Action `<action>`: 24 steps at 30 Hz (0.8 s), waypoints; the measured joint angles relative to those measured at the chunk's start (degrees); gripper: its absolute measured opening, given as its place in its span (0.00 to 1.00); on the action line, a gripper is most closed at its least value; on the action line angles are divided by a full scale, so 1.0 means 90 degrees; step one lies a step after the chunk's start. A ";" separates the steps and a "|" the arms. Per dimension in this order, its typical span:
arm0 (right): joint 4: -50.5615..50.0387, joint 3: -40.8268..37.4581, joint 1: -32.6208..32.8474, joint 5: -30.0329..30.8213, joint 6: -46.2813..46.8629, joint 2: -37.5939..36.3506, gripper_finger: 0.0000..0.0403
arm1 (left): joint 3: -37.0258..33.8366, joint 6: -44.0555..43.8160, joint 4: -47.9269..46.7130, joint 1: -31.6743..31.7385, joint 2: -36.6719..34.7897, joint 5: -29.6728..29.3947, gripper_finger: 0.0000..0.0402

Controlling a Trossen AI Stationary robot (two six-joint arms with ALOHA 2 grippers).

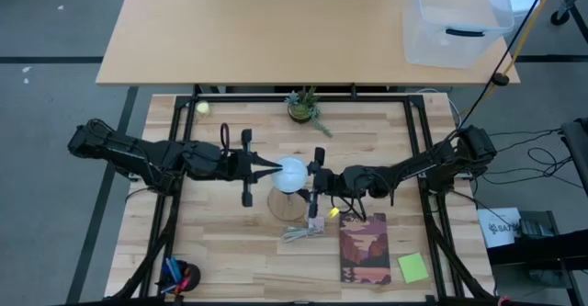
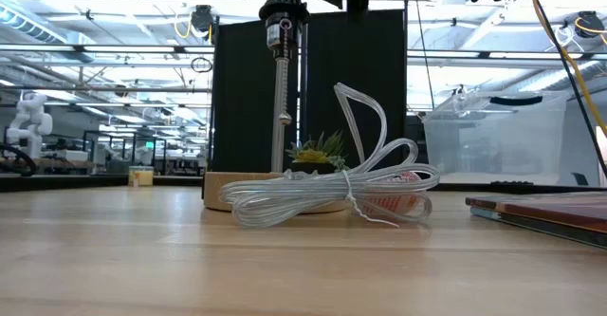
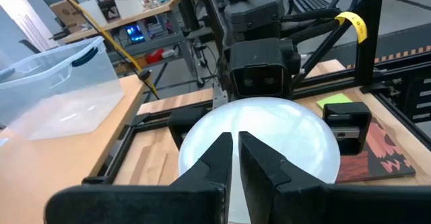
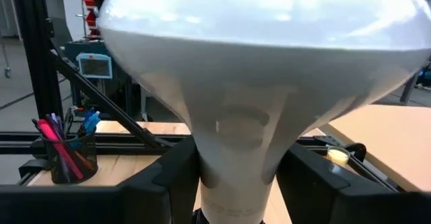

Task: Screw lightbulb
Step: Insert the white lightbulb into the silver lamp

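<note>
Looking for writing, I find almost none legible: the white sheet beyond the counter's edge on the right arm's side carries dark print too small to read, and the yellow tag on the black frame is just as unclear. The lightbulb hangs over the middle of the pale wood-plank counter, above the round wooden disc. Right beside the bulb on one side, the left pincer has its fingers pressed nearly together, tips against the frosted globe. On the other side, the right pincer straddles the bulb's pale neck; I cannot tell whether it squeezes or just brackets it. A coiled clear cord lies by the disc, with a small potted plant behind. A patterned book and green sticky note lie farther off. Behind the counter stands a clear plastic bin on a tan table; beyond is a bright workshop.
</note>
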 joint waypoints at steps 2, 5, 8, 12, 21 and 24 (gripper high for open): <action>-0.0086 -0.0026 0.0040 0.0028 -0.0077 0.0018 0.46 | 0.0000 0.0002 -0.0042 0.0004 0.0000 -0.0122 0.08; -0.0098 -0.0026 0.0079 0.0041 -0.0188 0.0022 0.47 | -0.0002 0.0028 -0.0041 0.0000 0.0000 -0.0254 0.08; -0.0084 -0.0026 0.0083 0.0041 -0.0195 0.0017 0.47 | -0.0002 0.0045 -0.0056 0.0002 0.0000 -0.0294 0.08; -0.0068 -0.0026 0.0085 0.0056 -0.0312 0.0015 0.46 | -0.0002 0.0050 -0.0054 0.0002 0.0002 -0.0299 0.08; -0.0002 -0.0016 0.0098 0.0284 -0.0457 0.0015 0.44 | -0.0010 0.0223 -0.0047 0.0007 0.0007 -0.0328 0.08; 0.0086 -0.0016 0.0099 0.0307 -0.0454 0.0015 0.42 | -0.0010 0.0227 -0.0044 0.0007 0.0007 -0.0330 0.08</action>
